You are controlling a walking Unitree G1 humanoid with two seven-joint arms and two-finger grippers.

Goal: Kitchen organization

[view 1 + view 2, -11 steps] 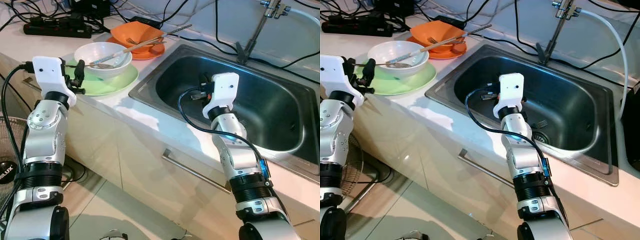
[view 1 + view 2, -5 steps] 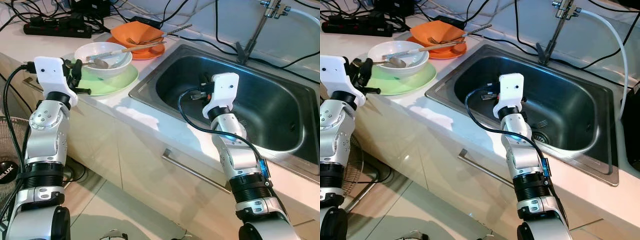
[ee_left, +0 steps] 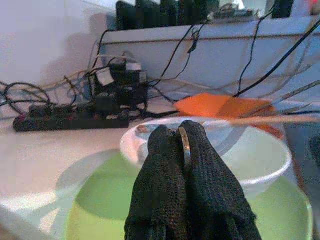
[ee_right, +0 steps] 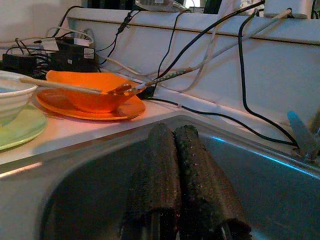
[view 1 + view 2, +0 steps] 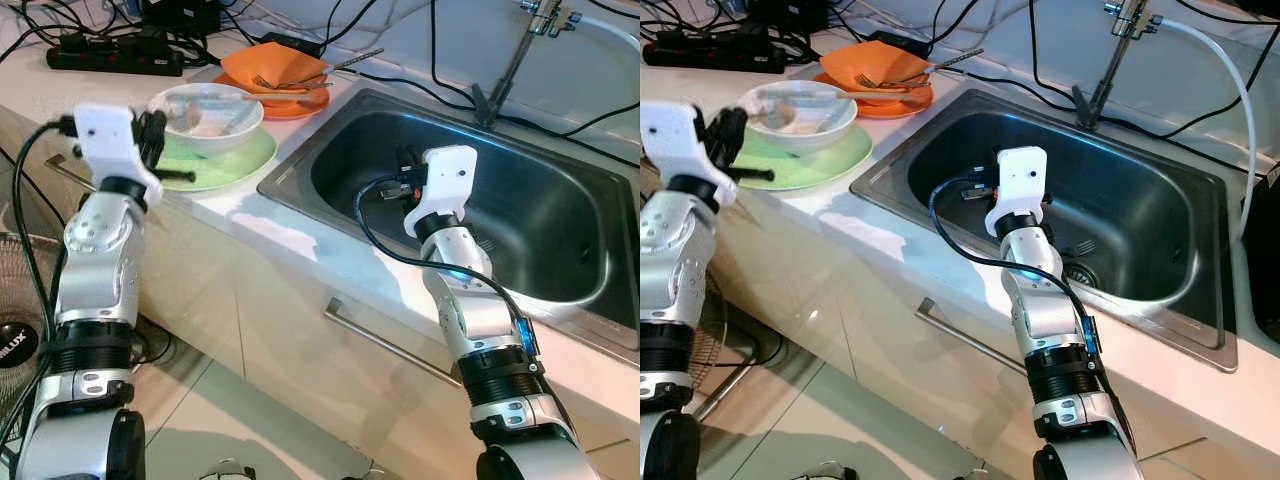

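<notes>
Plainly the left gripper [image 3: 179, 131] is the one at work: it sits at the near rim of the white bowl [image 5: 210, 112], which stands on the green plate [image 5: 240, 162] at the table's [image 5: 250, 215] front edge. Its fingers [image 3: 165, 165] are pressed together on a thin strip of metal, which I take to be the handle of the spoon [image 3: 185, 147]. The head views are too blurred at the bowl to show the spoon's other end.

What matters is direction. The spoon's long axis appears to run from the fingers sideways over the bowl, to the right. The sink [image 5: 560, 180] lies to the right of the bowl, past the plate's edge and a strip of bare table. Any carry to the sink would therefore go sideways, roughly along the handle's axis, and would first need a lift clear of the bowl's rim.

A chopstick [image 5: 290, 90] lies across from the white bowl to the orange bowl [image 5: 275, 62] behind it, close to that path, so a low sweep could catch it.

The right gripper [image 4: 175, 131] hangs inside the sink near its left wall, fingers closed together on nothing. The left arm is much nearer the bowl; the right is well apart from it
</notes>
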